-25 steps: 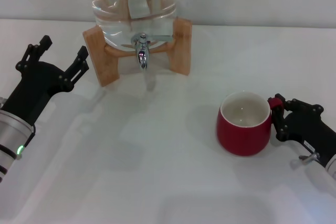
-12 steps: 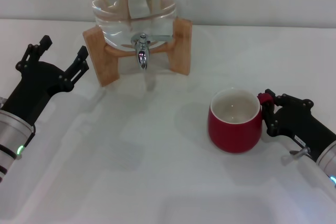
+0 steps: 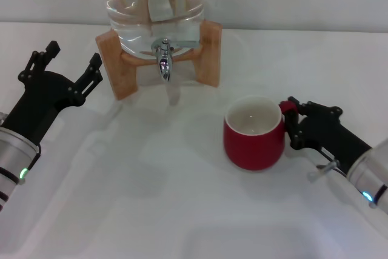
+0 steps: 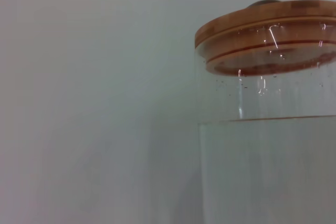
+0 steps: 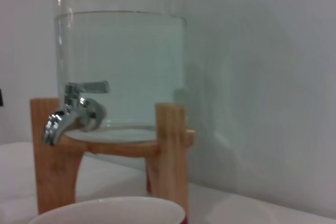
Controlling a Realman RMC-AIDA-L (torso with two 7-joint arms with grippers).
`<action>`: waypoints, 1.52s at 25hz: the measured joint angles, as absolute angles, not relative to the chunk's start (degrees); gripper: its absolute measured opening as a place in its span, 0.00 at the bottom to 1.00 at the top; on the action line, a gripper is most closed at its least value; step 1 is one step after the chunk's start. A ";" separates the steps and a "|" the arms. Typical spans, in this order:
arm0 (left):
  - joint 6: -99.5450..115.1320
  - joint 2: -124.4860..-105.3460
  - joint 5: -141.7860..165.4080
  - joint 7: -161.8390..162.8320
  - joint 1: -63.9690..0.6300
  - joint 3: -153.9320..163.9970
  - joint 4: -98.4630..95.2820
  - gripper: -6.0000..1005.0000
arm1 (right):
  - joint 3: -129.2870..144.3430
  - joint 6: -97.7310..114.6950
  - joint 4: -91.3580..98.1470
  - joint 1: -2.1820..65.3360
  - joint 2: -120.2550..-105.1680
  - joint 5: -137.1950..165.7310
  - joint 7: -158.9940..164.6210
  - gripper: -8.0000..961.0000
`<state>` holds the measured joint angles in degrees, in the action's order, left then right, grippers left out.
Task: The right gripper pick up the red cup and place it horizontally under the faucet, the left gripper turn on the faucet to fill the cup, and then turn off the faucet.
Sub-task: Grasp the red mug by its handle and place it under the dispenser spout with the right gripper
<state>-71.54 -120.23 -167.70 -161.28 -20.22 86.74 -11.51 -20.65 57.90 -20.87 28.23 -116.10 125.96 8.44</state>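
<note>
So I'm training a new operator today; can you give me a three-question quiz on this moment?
1. True or false: the red cup stands directly under the faucet.
2. Which gripper holds the cup by its handle?
A. left gripper
B. right gripper
3. Fill in: the cup's inside looks ____.

Key: 1 false, it is held upright just above the table, off to the faucet's right; 2 B; 3 empty.
</note>
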 joint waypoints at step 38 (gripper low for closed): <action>-72.03 -120.22 -167.71 -161.28 -20.12 86.57 -11.59 0.87 | -20.67 42.71 -24.82 41.02 -116.19 126.34 8.50 0.14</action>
<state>-72.03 -120.22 -167.71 -161.28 -20.12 86.57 -11.59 -20.67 42.71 -24.82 41.02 -116.19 126.34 8.50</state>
